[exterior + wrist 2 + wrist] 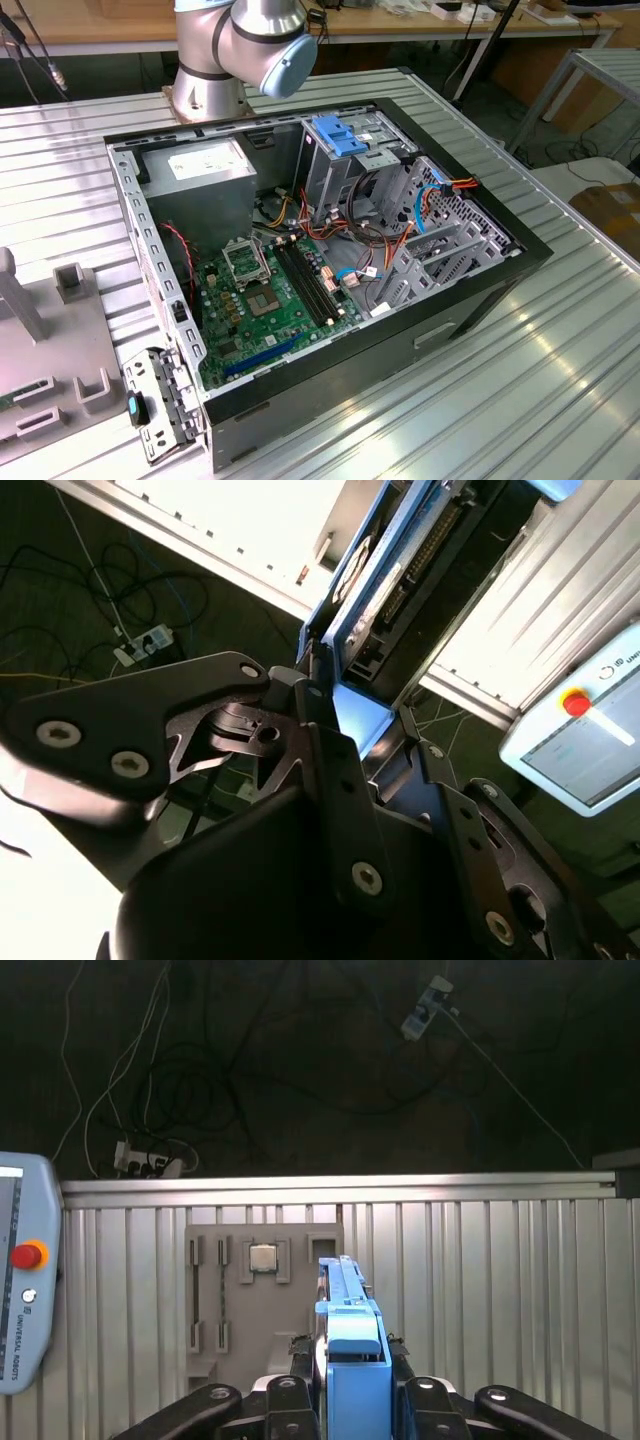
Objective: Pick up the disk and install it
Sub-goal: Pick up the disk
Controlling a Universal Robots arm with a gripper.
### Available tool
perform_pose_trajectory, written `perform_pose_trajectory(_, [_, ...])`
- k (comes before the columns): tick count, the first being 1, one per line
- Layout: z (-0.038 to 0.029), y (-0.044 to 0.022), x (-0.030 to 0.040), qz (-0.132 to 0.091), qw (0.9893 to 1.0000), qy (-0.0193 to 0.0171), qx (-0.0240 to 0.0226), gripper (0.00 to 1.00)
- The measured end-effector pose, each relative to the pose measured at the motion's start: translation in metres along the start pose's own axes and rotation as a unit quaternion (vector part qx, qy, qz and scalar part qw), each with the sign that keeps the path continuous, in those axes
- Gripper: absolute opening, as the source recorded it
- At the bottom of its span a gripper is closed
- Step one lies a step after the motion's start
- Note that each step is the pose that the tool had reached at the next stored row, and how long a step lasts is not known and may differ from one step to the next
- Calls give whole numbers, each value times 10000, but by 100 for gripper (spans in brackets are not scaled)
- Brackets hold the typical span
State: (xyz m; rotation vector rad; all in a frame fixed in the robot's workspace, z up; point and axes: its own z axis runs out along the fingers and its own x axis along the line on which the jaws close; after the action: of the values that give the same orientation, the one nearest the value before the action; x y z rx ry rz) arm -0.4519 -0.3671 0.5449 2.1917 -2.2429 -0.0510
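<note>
The disk [350, 1345] sat clamped edge-on in the gripper [350, 1385], whose 2 fingers [300, 1380] pressed against its blue carrier rails from either side. In the second wrist view the disk [385, 585] showed a dark edge with a connector strip, reaching out past the gripper [355, 705].

Beyond the disk, in the first wrist view, lay the ribbed metal table [500, 1290]. On it rested a grey fixture plate [215, 1300] that held a small square chip [263, 1257], and a teach pendant [20, 1280] lay near the table's edge.

In the exterior view the open computer case [480, 300] stood on the table, with its motherboard [270, 300] exposed and a blue latch plate [340, 135] on the drive cage.

Judging by the firm hold, the pick-up was done. The install was not: the disk was not yet in the case.
</note>
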Motion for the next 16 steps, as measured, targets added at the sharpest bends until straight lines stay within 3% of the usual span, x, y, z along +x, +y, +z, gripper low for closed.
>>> perform_pose_trajectory(16, [-3, -249, -6, 0, 10000, 0, 0, 37])
